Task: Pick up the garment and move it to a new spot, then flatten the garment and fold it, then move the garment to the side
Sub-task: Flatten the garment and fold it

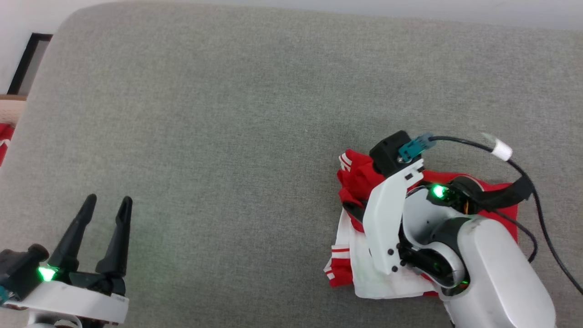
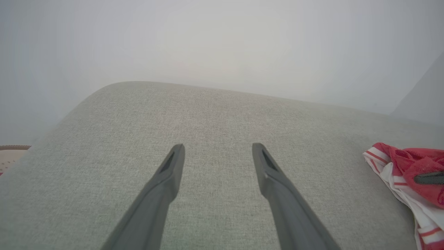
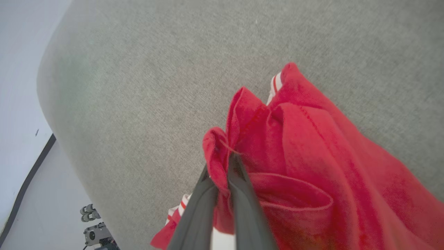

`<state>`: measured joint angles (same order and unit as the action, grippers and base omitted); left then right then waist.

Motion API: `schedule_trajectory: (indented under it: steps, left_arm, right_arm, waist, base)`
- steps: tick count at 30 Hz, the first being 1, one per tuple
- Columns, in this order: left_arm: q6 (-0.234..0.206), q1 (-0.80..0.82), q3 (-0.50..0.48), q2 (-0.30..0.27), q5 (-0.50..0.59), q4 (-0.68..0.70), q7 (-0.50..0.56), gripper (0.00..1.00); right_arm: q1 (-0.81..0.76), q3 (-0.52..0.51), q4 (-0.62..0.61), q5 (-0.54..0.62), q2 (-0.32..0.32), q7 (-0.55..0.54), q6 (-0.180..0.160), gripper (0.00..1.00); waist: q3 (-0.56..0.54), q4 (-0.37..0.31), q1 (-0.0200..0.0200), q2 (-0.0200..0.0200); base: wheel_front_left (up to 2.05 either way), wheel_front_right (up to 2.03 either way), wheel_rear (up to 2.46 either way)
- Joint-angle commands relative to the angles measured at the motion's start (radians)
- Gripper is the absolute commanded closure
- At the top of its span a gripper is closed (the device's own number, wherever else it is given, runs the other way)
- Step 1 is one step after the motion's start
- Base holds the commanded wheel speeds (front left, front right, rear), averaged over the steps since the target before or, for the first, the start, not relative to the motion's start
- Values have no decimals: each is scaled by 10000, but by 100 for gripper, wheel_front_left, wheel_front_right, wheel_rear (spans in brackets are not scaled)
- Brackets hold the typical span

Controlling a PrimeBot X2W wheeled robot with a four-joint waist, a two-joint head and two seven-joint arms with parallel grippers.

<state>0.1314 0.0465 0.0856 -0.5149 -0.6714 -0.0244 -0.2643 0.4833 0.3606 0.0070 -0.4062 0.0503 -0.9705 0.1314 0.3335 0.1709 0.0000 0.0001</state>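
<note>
The right gripper [image 3: 222, 166] pinches a red fold of the garment [image 1: 357, 175], bunched near-right on the grey cushion [image 1: 227, 114], seemingly to lift it; the left gripper [image 1: 109, 198] hovers spread and empty, near-left.

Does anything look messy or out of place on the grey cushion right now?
The garment is bunched, not flat: it lies crumpled toward the right of the grey cushion, one red fold pinched in the shut right gripper. No tear or spill shows.
</note>
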Motion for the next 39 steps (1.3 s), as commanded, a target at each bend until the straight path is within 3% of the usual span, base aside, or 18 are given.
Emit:
schedule_trajectory:
  steps: [1, 4, 5, 6, 7, 8, 18, 24, 39]
  left_arm:
    - [-19, 126, 9, 31, -41, -38, 13, 0]
    - [-19, 143, 29, 37, -63, -77, 15, 0]
    - [-19, 140, 14, 36, -81, -94, 13, 0]
    - [-19, 121, -6, 34, -90, -112, 13, 0]
    - [-19, 94, -31, 32, -98, -123, 13, 0]
    - [-19, 60, -45, 29, -107, -130, 13, 0]
    - [-19, -169, -171, -94, -136, -162, 13, 0]
    - [-19, -338, -48, -144, -165, -235, 13, 0]
    - [-19, -992, -237, 178, -372, -822, 15, 0]
  right_arm:
    - [118, 97, 217, 54, -4, 167, -17, 100]
    - [182, 219, 605, 68, -3, 424, -17, 100]
    - [213, 233, 659, -22, -3, 560, -17, 92]
    - [228, 242, 704, -127, -3, 670, -17, 61]
    - [245, 268, 724, -220, -5, 775, -17, 37]
    - [273, 289, 712, -281, -5, 902, -17, 1]
    - [485, 41, 419, -921, 1, 1736, -17, 0]
    - [239, -202, 543, -1408, -11, 2863, -17, 0]
    - [-1077, -1144, 1809, -835, 924, 7539, -17, 0]
  waist:
    - [47, 43, 0, -1]
    - [46, 34, 0, -1]
    - [22, 9, 0, -1]
    - [-16, -27, 0, -1]
    - [-56, -72, 0, -1]
    - [-106, -117, 0, -1]
    - [-617, -705, 0, -1]
    - [-974, -1181, 0, -1]
    - [-1928, -2193, 0, -1]
  base:
    - [0, 0, 0]
    - [0, 0, 0]
    - [0, 0, 0]
    - [0, 0, 0]
    - [0, 0, 0]
    - [0, 0, 0]
    - [0, 0, 0]
    - [0, 0, 0]
    - [0, 0, 0]
